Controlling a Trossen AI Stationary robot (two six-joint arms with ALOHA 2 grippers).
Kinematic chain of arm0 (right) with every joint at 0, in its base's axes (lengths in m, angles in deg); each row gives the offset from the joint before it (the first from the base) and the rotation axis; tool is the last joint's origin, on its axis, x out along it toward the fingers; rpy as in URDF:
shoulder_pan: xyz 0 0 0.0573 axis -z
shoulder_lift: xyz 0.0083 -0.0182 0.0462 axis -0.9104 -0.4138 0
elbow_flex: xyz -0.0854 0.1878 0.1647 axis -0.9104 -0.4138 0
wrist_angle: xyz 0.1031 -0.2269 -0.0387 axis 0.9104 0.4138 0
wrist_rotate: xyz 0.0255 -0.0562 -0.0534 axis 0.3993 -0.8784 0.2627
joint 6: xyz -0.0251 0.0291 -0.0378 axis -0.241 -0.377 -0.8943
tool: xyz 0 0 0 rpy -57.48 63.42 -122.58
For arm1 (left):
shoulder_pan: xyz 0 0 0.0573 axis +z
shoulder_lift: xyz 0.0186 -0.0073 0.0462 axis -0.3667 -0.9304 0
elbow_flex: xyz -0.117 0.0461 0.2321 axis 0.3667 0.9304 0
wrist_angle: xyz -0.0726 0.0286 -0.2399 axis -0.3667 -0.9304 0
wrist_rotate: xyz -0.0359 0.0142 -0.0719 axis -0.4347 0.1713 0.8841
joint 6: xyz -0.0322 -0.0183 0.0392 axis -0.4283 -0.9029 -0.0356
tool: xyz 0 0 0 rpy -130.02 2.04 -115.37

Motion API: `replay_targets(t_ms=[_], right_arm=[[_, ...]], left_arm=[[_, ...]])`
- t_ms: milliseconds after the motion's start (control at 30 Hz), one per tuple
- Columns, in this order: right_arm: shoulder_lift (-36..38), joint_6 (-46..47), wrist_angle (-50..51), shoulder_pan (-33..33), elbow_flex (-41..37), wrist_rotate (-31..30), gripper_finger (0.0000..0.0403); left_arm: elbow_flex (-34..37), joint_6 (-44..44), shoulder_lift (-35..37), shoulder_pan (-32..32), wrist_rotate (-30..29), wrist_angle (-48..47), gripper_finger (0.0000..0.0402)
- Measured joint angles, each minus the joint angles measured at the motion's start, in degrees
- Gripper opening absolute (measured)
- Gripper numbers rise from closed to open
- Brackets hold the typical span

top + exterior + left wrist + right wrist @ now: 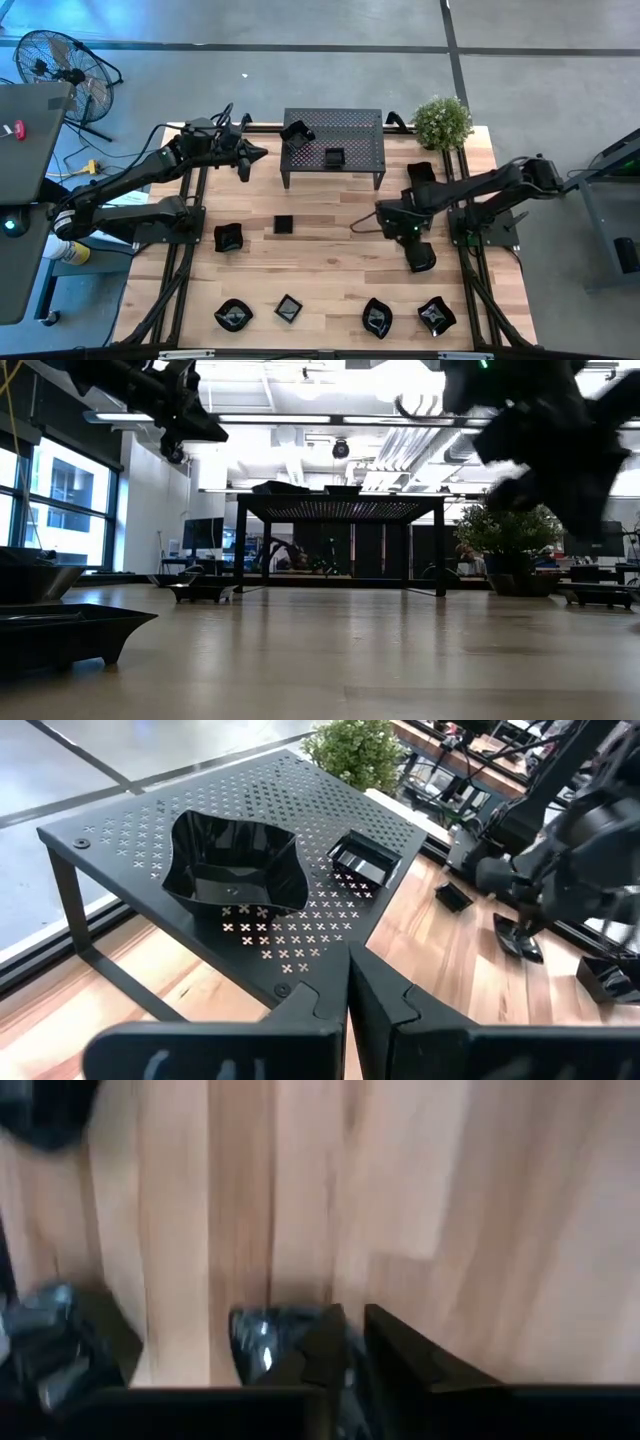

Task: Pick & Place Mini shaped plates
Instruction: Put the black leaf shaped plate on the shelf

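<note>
Picking step: right hand [420, 258] low over the tabletop [320, 265], grip I cannot tell; left hand [262, 153] closed, empty, beside the rack [360, 125]; next needs a steady lift

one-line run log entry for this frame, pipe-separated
left gripper: shut, empty, by rack | right gripper: over bare table, grip unclear | on rack: two mini plates | rest on table
</note>
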Motion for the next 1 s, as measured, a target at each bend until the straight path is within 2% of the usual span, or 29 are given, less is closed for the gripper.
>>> replay_targets(t_ms=[100, 200, 267, 367, 567, 833, 1000], right_arm=[[-0.9, -3.9, 0.6, 0.1, -3.1, 0.7, 0.0093], [-2.4, -6.6, 0.4, 0.5, -3.8, -1.4, 0.0127], [-3.8, -8.3, -0.2, 1.2, -3.8, -1.9, 0.0140], [-6.5, -10.2, -0.7, 2.4, -3.8, 1.2, 0.0144], [-11.9, -14.7, -0.5, 2.9, -3.8, 4.4, 0.0109], [-12.2, -12.2, -0.5, 3.2, -3.8, 9.0, 0.0015], [-9.9, -9.9, -0.8, 3.3, -3.8, 9.3, 0.0010]], left_arm=[[0.0, 0.0, 0.0, 0.0, 1.0, 0.0, 0.0001], [0.0, 0.0, 0.0, 0.0, 1.2, -0.2, 0.0001], [0.0, -0.1, 0.0, 0.0, 1.2, -0.2, 0.0001], [0.0, -0.4, 0.0, 0.0, 1.1, -0.2, 0.0001], [0.0, -0.4, 0.0, 0.0, 1.2, -0.5, 0.0001], [0.0, -0.4, 0.0, 0.0, 1.3, -0.5, 0.0001], [0.0, -0.4, 0.0, 0.0, 1.3, -0.5, 0.0001]])
